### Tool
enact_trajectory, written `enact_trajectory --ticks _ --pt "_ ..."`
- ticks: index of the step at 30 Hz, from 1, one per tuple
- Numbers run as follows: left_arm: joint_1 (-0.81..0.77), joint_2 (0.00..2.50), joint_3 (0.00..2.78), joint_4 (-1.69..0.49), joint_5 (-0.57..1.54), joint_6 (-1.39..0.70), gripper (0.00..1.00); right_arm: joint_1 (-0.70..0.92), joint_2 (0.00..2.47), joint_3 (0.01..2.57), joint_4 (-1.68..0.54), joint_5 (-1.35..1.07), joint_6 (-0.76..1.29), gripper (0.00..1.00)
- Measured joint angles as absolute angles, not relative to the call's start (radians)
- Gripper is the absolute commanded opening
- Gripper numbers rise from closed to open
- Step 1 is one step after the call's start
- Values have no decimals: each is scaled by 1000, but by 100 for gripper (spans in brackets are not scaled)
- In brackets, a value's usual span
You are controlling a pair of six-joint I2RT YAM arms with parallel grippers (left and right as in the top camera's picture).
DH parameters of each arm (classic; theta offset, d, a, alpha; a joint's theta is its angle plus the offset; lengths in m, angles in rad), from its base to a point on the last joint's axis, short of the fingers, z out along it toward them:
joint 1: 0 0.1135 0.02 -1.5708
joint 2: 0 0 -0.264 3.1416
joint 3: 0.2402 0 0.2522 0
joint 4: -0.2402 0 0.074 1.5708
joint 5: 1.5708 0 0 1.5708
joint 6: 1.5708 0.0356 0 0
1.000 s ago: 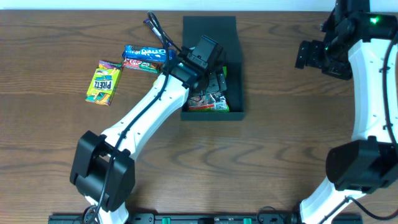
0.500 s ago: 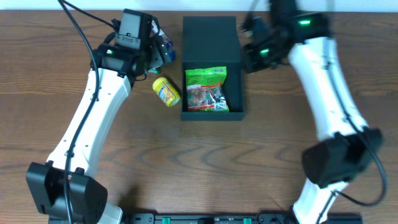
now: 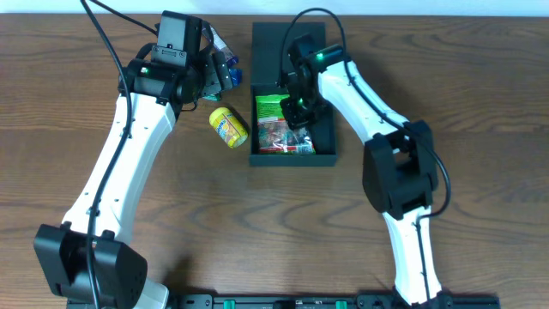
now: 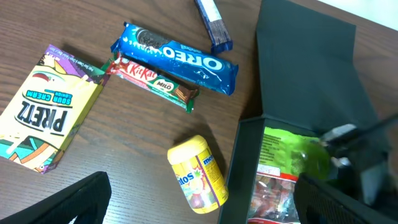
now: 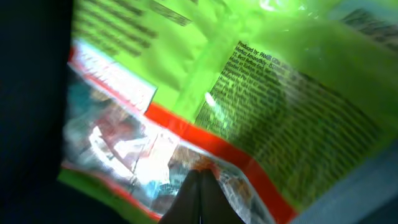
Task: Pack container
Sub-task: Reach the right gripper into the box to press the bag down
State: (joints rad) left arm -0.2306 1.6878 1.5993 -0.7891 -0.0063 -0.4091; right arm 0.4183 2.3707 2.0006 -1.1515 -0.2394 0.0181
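**Obscured items.** From overhead the left arm covers most of the loose snacks. Only the left wrist view shows them: a Pretz box [image 4: 43, 118], an Oreo pack [image 4: 174, 56], a KitKat bar [image 4: 152, 81] and a small blue packet [image 4: 213, 22] cut off by the top edge. The right gripper [image 3: 300, 110] is a mere blur in that same view. Its own camera is smeared, so most of the print on the green packet [image 3: 276, 116] cannot be read.

**Container.** The container [image 3: 292, 160] stands on the table [image 3: 257, 232] at the far middle, between the two arms. Its lid flap [image 3: 290, 47] lies open and flat toward the far edge, so the whole runs lengthwise near to far (mouth facing up). The green packet lies inside along the same line, with its clear window end nearer.

**Adjacent.** A yellow tub [image 3: 229, 126] lies on its side near the container's left wall, not touching it.

**Grippers.** The right gripper is down inside the container over the packet, its tips closed together. Whether they pinch the film cannot be told. The left gripper [image 3: 216, 75] hovers over the snacks left of the lid, released, with its fingers [image 4: 74, 202] spread wide.
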Motion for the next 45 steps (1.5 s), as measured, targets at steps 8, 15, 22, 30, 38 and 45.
enact_trajectory --ticks 8,15,22,30,38,45 --pt "-230 1688 1599 -794 -7 -402 95 424 2376 2010 -1198 -237 35 2" --pt "-230 1688 1599 -795 -7 -402 95 425 2357 2007 -1220 -271 36 1" --pt "-209 1688 1599 -796 -5 -390 95 441 2321 2006 -1229 -308 12 2" --pt "-149 1688 1599 -805 -3 -387 95 535 2321 2005 -1217 -251 -5 1" --pt "-150 1688 1599 -807 -2 -387 95 558 2366 2005 -1150 -154 65 1" --pt "-150 1688 1599 -807 -2 -387 95 558 2375 2008 -1154 -165 84 1"
